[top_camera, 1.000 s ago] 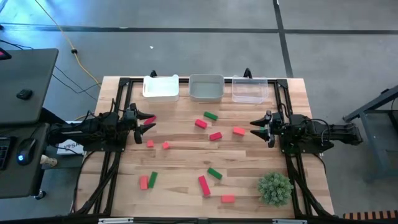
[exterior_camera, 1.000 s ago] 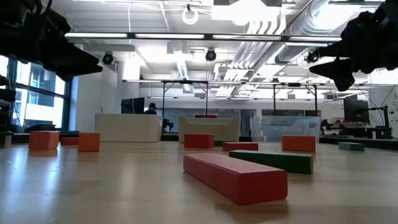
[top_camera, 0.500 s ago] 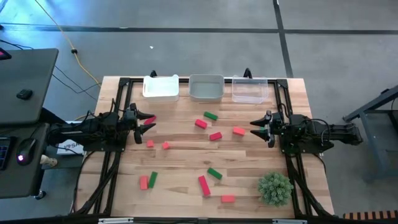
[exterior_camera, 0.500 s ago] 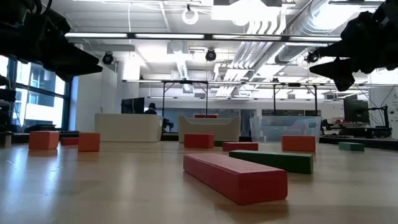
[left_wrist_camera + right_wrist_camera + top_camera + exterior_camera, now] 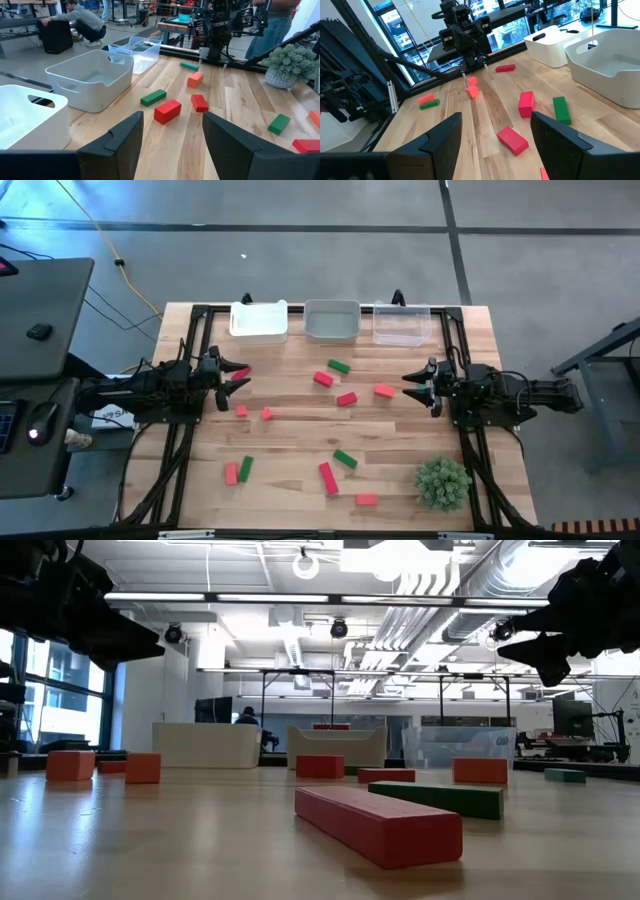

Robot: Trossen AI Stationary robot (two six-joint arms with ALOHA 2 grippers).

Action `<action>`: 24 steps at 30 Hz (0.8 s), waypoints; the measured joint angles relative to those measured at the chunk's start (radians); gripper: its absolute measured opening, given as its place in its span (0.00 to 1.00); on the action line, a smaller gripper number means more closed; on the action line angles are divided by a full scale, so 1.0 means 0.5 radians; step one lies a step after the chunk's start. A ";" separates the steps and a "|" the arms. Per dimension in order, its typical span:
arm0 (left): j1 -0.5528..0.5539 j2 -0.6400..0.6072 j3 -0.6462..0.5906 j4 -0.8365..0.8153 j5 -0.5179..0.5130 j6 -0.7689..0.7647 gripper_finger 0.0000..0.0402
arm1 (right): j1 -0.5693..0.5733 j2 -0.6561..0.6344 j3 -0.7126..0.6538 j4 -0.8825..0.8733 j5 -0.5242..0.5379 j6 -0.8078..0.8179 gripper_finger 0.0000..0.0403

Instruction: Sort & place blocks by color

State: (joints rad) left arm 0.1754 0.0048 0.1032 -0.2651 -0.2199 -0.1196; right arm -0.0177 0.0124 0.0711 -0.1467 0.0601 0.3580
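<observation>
Blocks (image 5: 322, 379): thirteen loose on the desk (image 5: 300, 450); four green, nine red or coral.
Bins (image 5: 331, 321): three, at far edge.
Left pincer (image 5: 240, 378): released, empty.
Right pincer (image 5: 408, 387): released, empty.

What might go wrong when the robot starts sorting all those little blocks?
A green block lies right beside a red block, so a gripper reaching for one might bump the other. The coral blocks look much like the red ones and could be mixed up. The plant stands near a block, so the right gripper might brush it.
</observation>
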 joint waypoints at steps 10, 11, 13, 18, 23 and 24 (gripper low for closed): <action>0.000 0.000 0.001 0.000 0.000 0.000 0.48 | 0.000 0.000 -0.001 0.001 0.000 0.000 0.56; 0.000 0.000 0.001 0.000 0.000 0.000 0.48 | 0.000 0.000 0.000 0.000 0.000 0.000 0.56; 0.000 0.000 0.001 0.000 0.000 0.000 0.48 | 0.000 0.000 -0.001 0.001 0.000 0.000 0.56; 0.000 0.000 0.001 0.000 -0.002 0.000 0.48 | 0.000 -0.001 0.000 0.000 0.000 0.008 0.56; 0.000 0.000 0.000 0.000 -0.002 0.000 0.48 | 0.000 0.000 -0.001 0.001 0.000 0.053 0.56; 0.000 0.000 0.000 0.000 -0.002 -0.001 0.48 | 0.000 -0.001 0.000 0.001 0.000 0.054 0.56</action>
State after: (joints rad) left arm 0.1754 0.0048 0.1032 -0.2649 -0.2211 -0.1200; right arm -0.0177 0.0120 0.0711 -0.1463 0.0601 0.3852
